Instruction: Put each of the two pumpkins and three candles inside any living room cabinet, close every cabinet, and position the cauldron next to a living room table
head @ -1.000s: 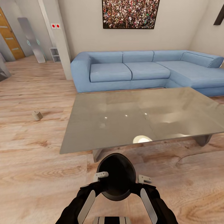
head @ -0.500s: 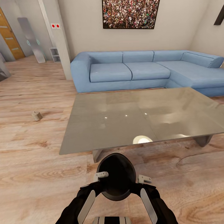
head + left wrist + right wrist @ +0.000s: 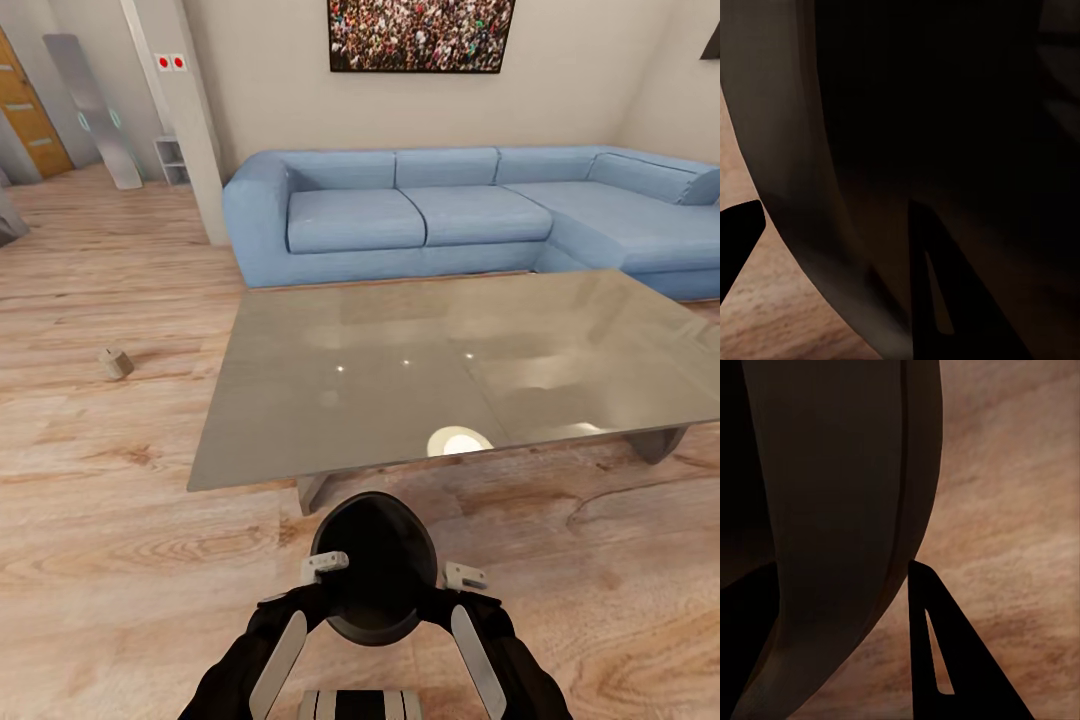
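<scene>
Both arms reach forward and low, left gripper (image 3: 325,563) and right gripper (image 3: 465,576) clamped on the cauldron's (image 3: 375,560) rim.

A: So what's in the room? Big blue L-shaped sofa (image 3: 470,215) along the far wall, with a framed crowd picture (image 3: 421,35) hanging above it.

B: Yep, and light wood plank floor (image 3: 110,520) everywhere. There's a pale pillar (image 3: 185,120) just left of the sofa with two small red squares (image 3: 170,62) on it.

A: Further left, a wooden door (image 3: 25,110), a leaning grey panel (image 3: 92,108), and a little white shelf unit (image 3: 172,160) by the pillar.
</scene>
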